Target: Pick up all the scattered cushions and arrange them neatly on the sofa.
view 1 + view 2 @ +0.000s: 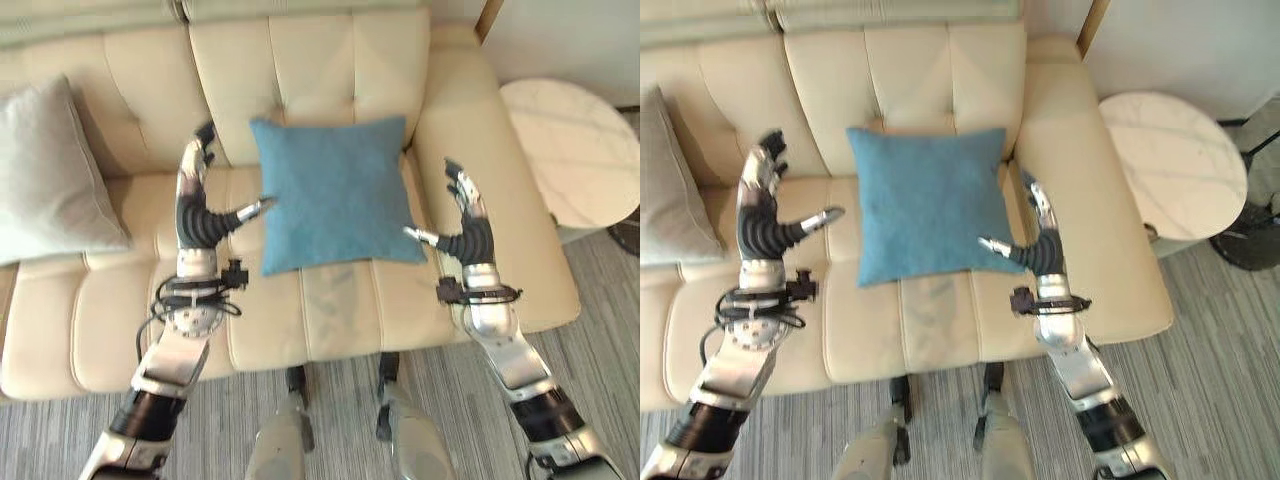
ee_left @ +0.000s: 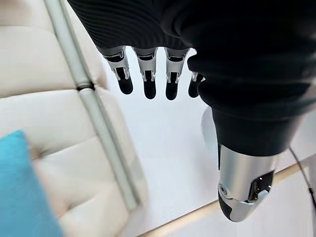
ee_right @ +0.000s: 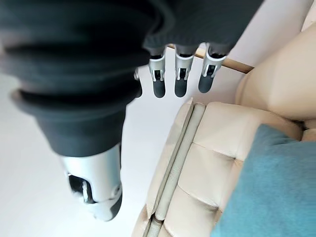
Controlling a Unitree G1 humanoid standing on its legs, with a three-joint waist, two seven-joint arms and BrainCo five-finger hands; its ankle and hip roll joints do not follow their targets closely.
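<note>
- The blue cushion (image 1: 335,192) is sitting on the cream sofa (image 1: 110,300), at the right end of the seat. It is leaning back a little against the sofa's back.
- The cushion is nearly square, so no side is really the long one. One flat edge is facing each hand.
- The cushion is lying right between the two hands, with nothing holding it.
- The left hand (image 1: 195,205) is moving on the cushion's left side. Its fingers are standing straight and apart, and its thumb is pointing in at the cushion's edge, just beside it.
- The right hand (image 1: 462,220) is moving on the cushion's right side. Its fingers are straight and apart too. Its thumb tip is reaching over the cushion's lower right corner, and it looks to be clear of it.
- Both hands are looking about as near as each other, the right one maybe a bit nearer.
- A grey cushion (image 1: 50,175) is resting further left on the sofa, well apart from the hands.
- A round white table (image 1: 575,150) is standing beside the sofa's right arm.
</note>
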